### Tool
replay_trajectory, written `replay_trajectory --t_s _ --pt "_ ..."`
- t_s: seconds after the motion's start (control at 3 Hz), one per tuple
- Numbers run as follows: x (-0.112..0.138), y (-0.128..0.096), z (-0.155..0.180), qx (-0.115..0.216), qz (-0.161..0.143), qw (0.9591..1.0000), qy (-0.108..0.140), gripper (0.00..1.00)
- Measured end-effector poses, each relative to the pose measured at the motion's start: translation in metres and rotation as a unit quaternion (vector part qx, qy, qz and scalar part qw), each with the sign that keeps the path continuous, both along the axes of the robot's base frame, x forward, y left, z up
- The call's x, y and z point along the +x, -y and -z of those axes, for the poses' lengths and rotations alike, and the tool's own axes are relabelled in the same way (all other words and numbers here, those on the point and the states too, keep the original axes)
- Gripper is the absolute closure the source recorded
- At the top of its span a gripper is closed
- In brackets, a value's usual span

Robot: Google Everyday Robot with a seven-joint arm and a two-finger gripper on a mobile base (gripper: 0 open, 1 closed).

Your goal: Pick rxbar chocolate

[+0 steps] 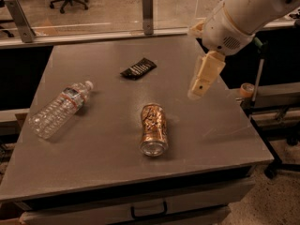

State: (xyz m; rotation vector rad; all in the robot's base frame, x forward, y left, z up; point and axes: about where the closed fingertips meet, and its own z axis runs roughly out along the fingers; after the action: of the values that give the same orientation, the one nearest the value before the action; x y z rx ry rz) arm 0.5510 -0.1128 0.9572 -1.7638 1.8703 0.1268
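The rxbar chocolate [138, 68] is a small flat black wrapper with white lettering, lying on the grey table [103, 144] toward the far middle. My gripper [200, 87] hangs over the table's right part, to the right of the bar and a little nearer, above the surface. It holds nothing that I can see. Two cream fingers show, pointing down and left.
A gold-brown drink can [153, 129] lies on its side in the middle front. A clear plastic water bottle [60, 108] lies on its side at the left. A glass barrier with posts [147, 13] runs along the far edge. A frame [262, 93] stands right of the table.
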Motion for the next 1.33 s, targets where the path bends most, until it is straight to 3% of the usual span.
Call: replay_trajectory --t_s 0.33,0.67,1.0,1.33 --pt "0.044 -0.058 0.001 0.056 -0.029 0.9975 0.030 0.00" --pt "0.044 -0.058 0.001 0.056 -0.029 0.9975 0.030 0.00" --pt "0.064 -0.071 0.032 0.109 -0.003 0.9938 0.017 0.00" --pt "0.093 -0.084 0.064 0.166 0.025 0.9858 0.008 0.00"
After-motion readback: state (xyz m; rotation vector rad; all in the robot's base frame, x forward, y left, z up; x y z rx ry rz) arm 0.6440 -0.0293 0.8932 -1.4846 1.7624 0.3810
